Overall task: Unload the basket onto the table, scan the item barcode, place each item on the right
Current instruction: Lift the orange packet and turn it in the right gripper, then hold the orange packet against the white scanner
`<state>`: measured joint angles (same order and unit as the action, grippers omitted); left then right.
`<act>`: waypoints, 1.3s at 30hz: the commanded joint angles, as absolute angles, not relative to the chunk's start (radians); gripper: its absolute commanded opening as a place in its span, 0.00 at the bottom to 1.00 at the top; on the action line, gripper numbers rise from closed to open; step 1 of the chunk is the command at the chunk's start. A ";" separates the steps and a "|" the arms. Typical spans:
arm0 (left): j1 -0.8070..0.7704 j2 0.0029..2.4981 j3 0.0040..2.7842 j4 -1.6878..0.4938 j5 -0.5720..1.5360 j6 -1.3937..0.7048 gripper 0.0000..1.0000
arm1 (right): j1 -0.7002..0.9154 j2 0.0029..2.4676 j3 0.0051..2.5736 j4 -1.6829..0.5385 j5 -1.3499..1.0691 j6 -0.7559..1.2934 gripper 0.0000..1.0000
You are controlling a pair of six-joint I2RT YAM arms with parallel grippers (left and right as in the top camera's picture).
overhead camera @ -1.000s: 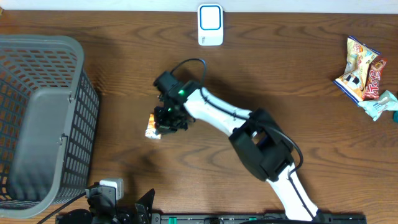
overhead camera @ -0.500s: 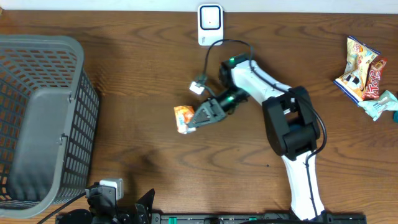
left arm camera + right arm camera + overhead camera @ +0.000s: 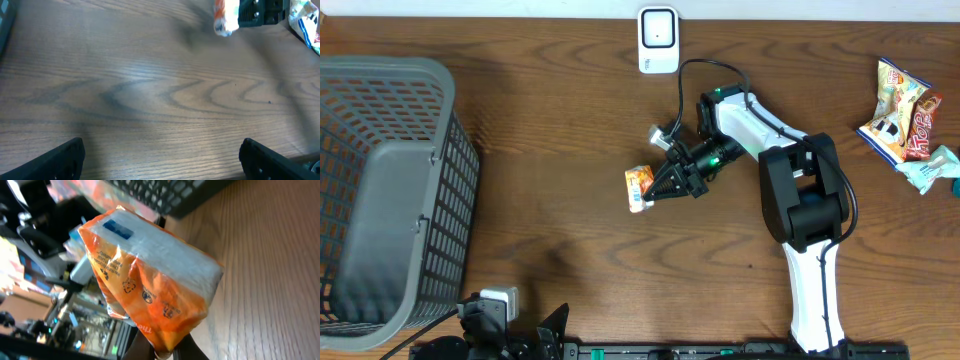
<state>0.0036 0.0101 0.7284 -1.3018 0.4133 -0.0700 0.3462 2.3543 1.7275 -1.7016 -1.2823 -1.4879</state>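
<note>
Pinches small orange plastic snack packet point(image 3: 638, 187) in right pincer point(image 3: 653, 186), mid-presentation; next wants barcode facing white box-shaped scanner point(image 3: 658, 40) well beyond pincer.

- The desk point(image 3: 520, 130) is dark brown wood with long, wavy grain — it fills nearly the whole overhead view.
- Along the desk's far edge runs a pale strip point(image 3: 470, 8); wall or floor, I cannot tell.
- A soft sheen point(image 3: 135, 80) of light lies across the grain in the left wrist view.
- Past the desk's edge in the right wrist view there is only blurred clutter point(image 3: 30, 240) — too smeared to name.
</note>
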 commanded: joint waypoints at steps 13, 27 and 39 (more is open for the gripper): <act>-0.001 0.003 0.733 -1.302 0.414 -0.053 0.98 | 0.244 2.352 2.010 -1.171 -0.846 -1.042 0.01; -0.001 0.003 0.733 -1.302 0.414 -0.053 0.98 | 0.373 2.392 2.020 -0.334 0.195 -0.892 0.01; -0.001 0.003 0.733 -1.302 0.414 -0.053 0.98 | 0.437 2.535 2.020 0.042 0.521 -1.165 0.01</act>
<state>0.0036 0.0101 0.7284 -1.3018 0.4133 -0.0700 0.4168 2.5072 2.0132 0.0349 0.4065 -1.0870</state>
